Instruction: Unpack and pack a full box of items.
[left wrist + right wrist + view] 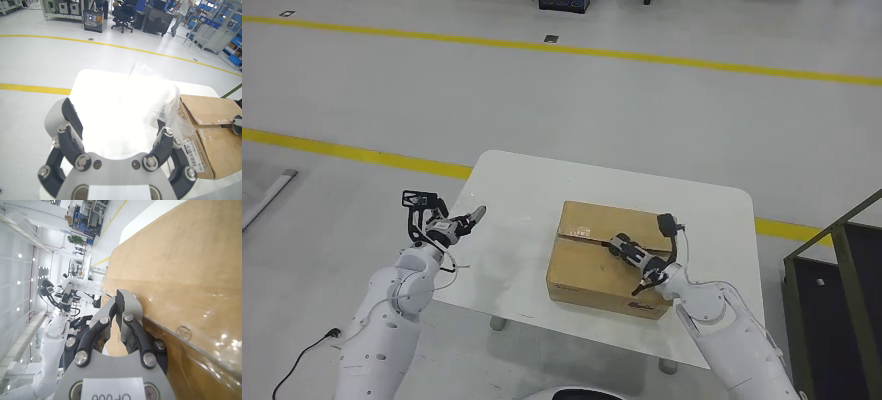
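Lying closed, brown cardboard box (pixel 582 262) shows glossy taped seam.

White jointed arms (pixel 392 310), black ribbed jaws, silver-screwed black links (pixel 68 144), grey wrist plates (pixel 115 170), thin black cables (pixel 302 360).

A cardboard box (pixel 592 275) stands on the table (pixel 522 190), its top seam directly under the right gripper's (pixel 118 296) jaws. A plastic bag (pixel 143 98) sits by the left gripper's (pixel 115 115) open jaws, over the table. The box lies to their right, apart.
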Available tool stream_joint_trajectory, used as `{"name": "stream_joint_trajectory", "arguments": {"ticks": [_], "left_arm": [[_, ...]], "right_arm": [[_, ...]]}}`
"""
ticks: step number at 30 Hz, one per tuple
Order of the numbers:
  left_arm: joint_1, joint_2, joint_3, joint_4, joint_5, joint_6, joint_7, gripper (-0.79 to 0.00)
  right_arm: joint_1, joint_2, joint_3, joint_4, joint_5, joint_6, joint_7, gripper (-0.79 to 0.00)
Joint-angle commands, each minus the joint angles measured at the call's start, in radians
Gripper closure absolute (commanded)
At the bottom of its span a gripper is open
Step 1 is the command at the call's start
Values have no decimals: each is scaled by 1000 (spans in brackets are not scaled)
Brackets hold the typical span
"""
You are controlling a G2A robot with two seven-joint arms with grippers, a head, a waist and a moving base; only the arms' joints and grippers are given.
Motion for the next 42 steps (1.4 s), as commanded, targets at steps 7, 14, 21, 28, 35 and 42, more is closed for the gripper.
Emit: {"name": "stream_joint_trajectory", "arguments": {"ticks": [7, 14, 21, 28, 35, 42], "left_arm": [[9, 10, -20, -37, 32, -6, -18, -785], [17, 19, -13, -104, 148, 0, -18, -785], [38, 22, 65, -247, 295, -42, -9, -785], [20, 9, 217, -338, 368, -114, 46, -785], [-5, -9, 301, -318, 306, -103, 75, -785], [-5, -9, 301, -318, 306, -103, 75, -785]], "right_arm": [[-4, -2, 9, 6, 2, 36, -5, 0], [-17, 0, 47, -71, 22, -7, -25, 0], [-89, 27, 180, -218, -100, -3, -67, 0], [-273, 64, 375, -355, -361, 80, -128, 0], [-459, 69, 472, -409, -470, 125, -238, 0], [-464, 68, 474, -409, -459, 129, -245, 0]]}}
